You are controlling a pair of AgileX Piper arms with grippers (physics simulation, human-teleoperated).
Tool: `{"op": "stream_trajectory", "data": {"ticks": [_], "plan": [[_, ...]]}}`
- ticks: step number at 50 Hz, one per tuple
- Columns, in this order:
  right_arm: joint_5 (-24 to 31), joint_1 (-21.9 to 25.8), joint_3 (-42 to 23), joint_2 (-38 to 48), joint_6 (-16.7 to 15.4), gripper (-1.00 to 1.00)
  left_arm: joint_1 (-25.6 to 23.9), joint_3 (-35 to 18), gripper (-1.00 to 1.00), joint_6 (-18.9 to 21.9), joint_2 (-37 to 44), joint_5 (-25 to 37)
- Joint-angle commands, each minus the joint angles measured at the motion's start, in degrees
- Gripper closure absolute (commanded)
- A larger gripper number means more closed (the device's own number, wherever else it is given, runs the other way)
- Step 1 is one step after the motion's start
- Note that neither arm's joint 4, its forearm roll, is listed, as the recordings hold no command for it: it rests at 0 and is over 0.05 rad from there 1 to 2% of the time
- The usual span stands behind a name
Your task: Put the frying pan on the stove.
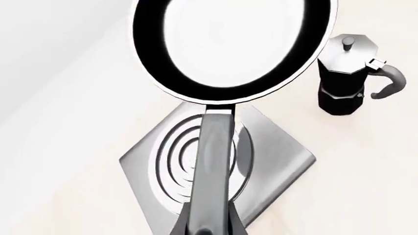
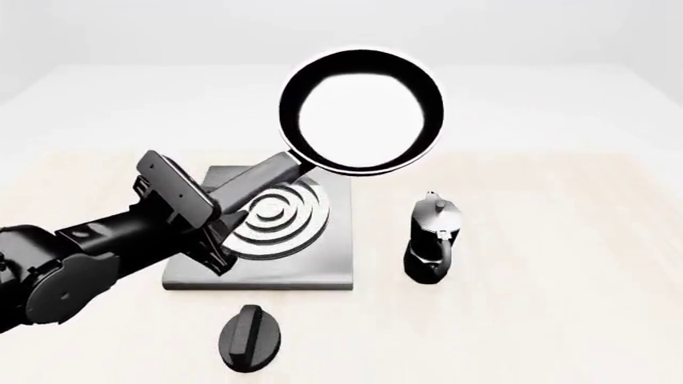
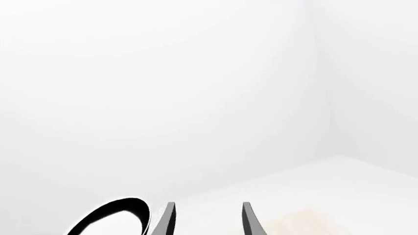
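The frying pan [image 2: 361, 112] hangs in the air, tilted, with its round bowl past the far right corner of the stove [image 2: 320, 256]. Its long grey handle [image 2: 261, 178] runs back over the burner rings into my left gripper [image 2: 222, 210], which is shut on it. In the left wrist view the frying pan [image 1: 235, 44] fills the top, and its handle [image 1: 212, 166] crosses above the stove [image 1: 281, 161]. My right gripper [image 3: 205, 223] is open with nothing between its fingers; a black arc of the frying pan [image 3: 107, 218] shows beside it. The right arm is out of the front view.
A black-and-silver moka pot [image 2: 433, 240] stands upright just right of the stove, also in the left wrist view [image 1: 346, 73]. A small black oval knob [image 2: 251, 336] lies on the table in front of the stove. The pale table stretches to a white wall behind.
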Motion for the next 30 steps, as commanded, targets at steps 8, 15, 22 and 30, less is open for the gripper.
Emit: {"op": "stream_trajectory", "data": {"ticks": [8, 15, 22, 30], "plan": [[-0.53, 0.16, 0.6, 0.0, -0.33, -1.0, 1.36, 4.48, 1.0, -1.49, -7.54, 2.63], [-0.59, 0.2, 0.64, 0.0, -0.45, -1.0, 2.52, 6.84, 1.0, -2.27, -10.51, 4.24], [-0.34, 0.12, 0.15, 0.0, -0.38, -1.0, 4.39, 9.05, 1.0, -2.66, -14.05, 5.87], [-0.04, 0.14, -0.3, 0.0, -0.44, -1.0, 4.46, 11.17, 1.0, -3.9, -15.74, 6.19]]}}
